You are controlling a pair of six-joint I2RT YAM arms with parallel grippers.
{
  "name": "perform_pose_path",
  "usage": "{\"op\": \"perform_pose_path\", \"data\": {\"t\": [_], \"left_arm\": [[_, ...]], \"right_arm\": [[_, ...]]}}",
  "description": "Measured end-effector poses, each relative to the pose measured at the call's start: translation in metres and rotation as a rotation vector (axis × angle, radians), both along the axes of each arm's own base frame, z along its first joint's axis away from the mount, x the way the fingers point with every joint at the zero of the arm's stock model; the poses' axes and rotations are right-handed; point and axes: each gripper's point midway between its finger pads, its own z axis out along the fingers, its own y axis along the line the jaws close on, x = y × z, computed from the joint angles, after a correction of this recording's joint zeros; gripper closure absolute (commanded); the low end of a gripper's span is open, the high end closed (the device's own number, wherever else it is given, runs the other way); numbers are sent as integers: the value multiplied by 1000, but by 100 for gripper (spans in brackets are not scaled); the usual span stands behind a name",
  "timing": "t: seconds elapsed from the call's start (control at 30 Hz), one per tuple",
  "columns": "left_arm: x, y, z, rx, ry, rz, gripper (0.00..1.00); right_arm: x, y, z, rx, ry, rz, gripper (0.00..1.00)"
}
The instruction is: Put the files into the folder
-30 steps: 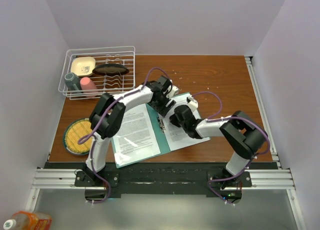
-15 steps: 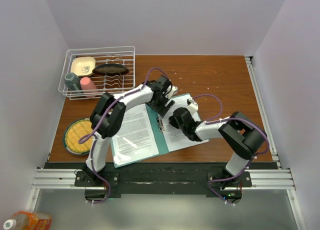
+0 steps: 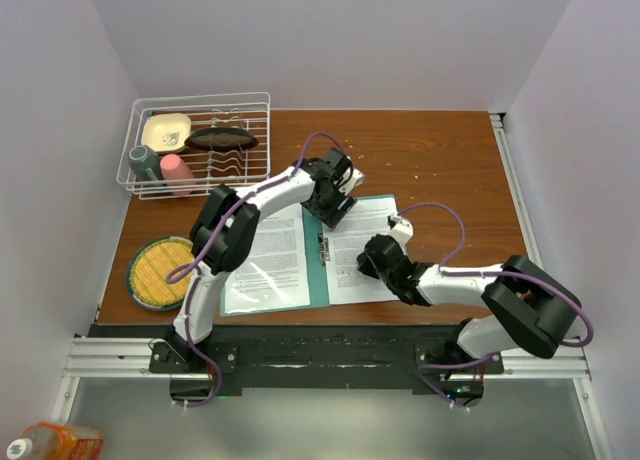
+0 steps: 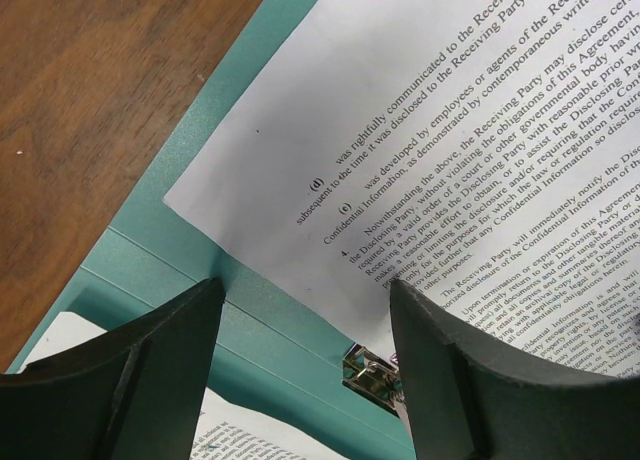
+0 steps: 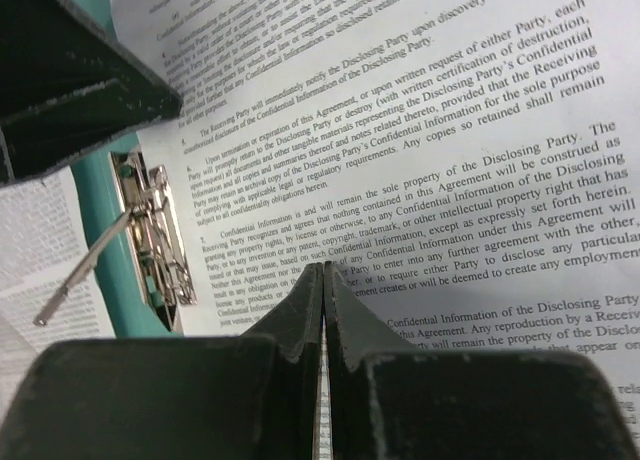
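so the left tool (image 4: pixel 305 305) is hovering open over the thin teal-green card folder (image 4: pixel 150 230), and the right tool (image 5: pixel 323 275), fully closed, is resting on the white text-printed paper sheet (image 5: pixel 480 180)

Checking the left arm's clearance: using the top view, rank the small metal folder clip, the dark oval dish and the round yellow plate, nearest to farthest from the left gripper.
1. Small metal clip, on the teal card folder spine, just nearward of the left gripper.
2. Dark oval dish, in the white wire rack, far left.
3. Round yellow plate, left side, near edge.
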Motion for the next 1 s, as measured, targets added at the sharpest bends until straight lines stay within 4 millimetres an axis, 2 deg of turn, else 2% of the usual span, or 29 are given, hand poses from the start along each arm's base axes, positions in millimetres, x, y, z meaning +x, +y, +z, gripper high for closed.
{"op": "perform_pose_path", "data": {"t": [0.13,0.3,0.4,0.47,0.77,1.0], "left_arm": [[0,-1,0,-8,-4,-3,29],[-2,-5,0,-14,-9,-30,29],[-3,-12,0,-23,-15,-60,31],[-5,-16,0,-28,-19,-83,31],[-9,-28,1,-45,-26,-140,31],[-10,-29,0,-49,-25,-154,31]], "right_arm": [[-1,6,7,-43,-42,100,100],[5,25,29,-6,-199,234,100],[6,32,36,6,-272,292,100],[9,44,42,31,-325,345,100],[9,78,60,151,-443,470,100],[7,91,64,214,-487,523,100]]}}
